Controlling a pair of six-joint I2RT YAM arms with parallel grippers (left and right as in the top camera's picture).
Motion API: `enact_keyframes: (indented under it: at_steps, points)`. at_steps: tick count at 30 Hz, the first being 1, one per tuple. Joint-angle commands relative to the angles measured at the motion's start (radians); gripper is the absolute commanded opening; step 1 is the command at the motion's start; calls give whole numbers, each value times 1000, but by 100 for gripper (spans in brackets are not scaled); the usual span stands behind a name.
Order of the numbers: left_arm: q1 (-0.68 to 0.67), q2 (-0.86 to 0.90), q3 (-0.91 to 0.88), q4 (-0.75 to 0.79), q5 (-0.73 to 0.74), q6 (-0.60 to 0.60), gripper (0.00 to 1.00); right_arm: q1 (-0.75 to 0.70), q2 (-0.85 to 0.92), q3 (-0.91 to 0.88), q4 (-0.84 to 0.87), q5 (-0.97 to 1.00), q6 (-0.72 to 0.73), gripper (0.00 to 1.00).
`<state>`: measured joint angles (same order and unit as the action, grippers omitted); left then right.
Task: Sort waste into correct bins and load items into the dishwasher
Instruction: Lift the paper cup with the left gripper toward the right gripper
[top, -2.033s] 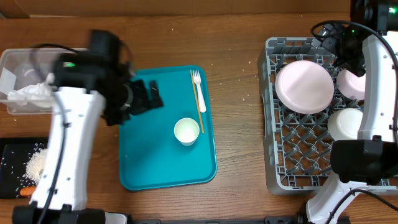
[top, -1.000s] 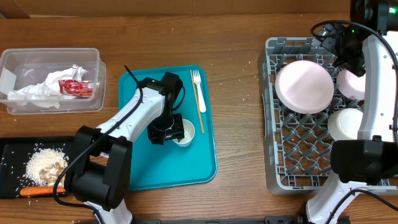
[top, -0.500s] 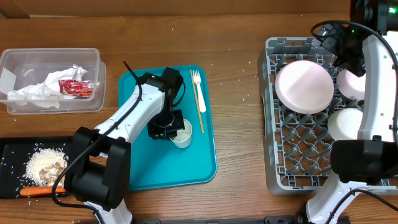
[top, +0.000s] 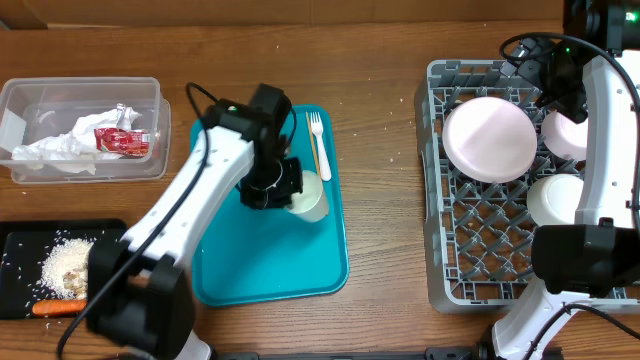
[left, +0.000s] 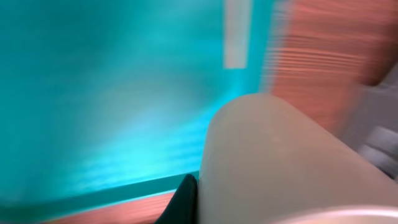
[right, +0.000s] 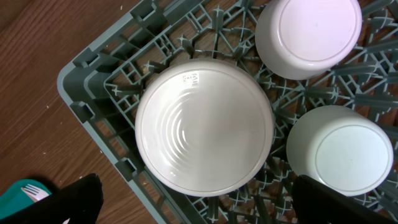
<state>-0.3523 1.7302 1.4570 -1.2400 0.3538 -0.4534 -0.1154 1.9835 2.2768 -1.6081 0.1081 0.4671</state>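
My left pincer (top: 285, 190) was clamped fully shut on the wall of the white cup (top: 308, 196). I judged that one finger was inside the rim and one outside, which gives a thin, firm pinch for carrying. The cup hung at the pincer's right, tipped. It looked raised off the teal tray (top: 260, 260) directly below, though the wrist view was too smeared for me to be sure.

Just beyond the cup lay the fork (top: 319, 150), flat along the tray's edge, not yet collected, like the wooden stick beside it.

Further off, on the pincer's left, the clear box (top: 80, 84) held the napkins (top: 55, 148) and the red wrapper (top: 120, 141). The black tray (top: 15, 250) behind the arm held the rice (top: 65, 268) and the carrot piece (top: 55, 308). The waste looked sorted, dry from food.

Well away across the table (top: 390, 60), on the cup's side, stood the dish rack (top: 490, 230). The pink plate (top: 490, 138) and two bowls (top: 566, 135) sat upside down on its pegs so they would drain. My right pincer (right: 196, 180) hovered wide open and empty above that plate. I read that as waiting, perhaps to receive the cup, since open pegs lay near it.
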Motion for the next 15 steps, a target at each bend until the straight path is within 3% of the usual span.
enact_keyframes:
  at_steps: [1, 5, 10, 13, 15]
  points:
    - [128, -137, 32, 74, 336, 113, 4, 3, -25, 24, 5, -1, 5, 100]
    - [272, -153, 31, 131, 625, 155, 4, 3, -25, 24, 7, -1, 5, 100]
    - [346, -147, 19, 154, 876, 164, 4, 3, -25, 24, 183, -85, 17, 100]
    - [354, -147, 19, 225, 1105, 166, 4, 3, -26, 24, 156, -348, 11, 100]
    - [354, -147, 19, 232, 1152, 145, 4, 3, -24, 24, 157, -592, -83, 100]
